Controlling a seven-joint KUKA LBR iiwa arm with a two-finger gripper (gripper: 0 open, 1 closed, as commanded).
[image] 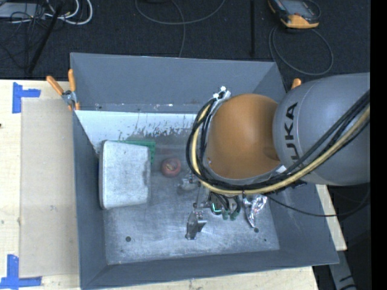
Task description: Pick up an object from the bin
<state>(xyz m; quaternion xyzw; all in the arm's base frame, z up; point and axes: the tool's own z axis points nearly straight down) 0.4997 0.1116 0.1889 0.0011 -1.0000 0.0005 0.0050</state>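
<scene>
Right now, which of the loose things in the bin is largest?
The pale rectangular block at the bin's left; it dwarfs the small reddish round thing beside it and the crumpled silvery piece on the right.

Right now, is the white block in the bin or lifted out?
In: the white block lies on the bin floor by the left wall, apart from the gripper.

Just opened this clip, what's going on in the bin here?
The robot arm reaches into the grey bin from the right. Its gripper is low over the floor near the front middle. The nearest thing is a small reddish-brown round thing, up and to its left. A big whitish block lies further left. I cannot tell whether anything is held.
</scene>
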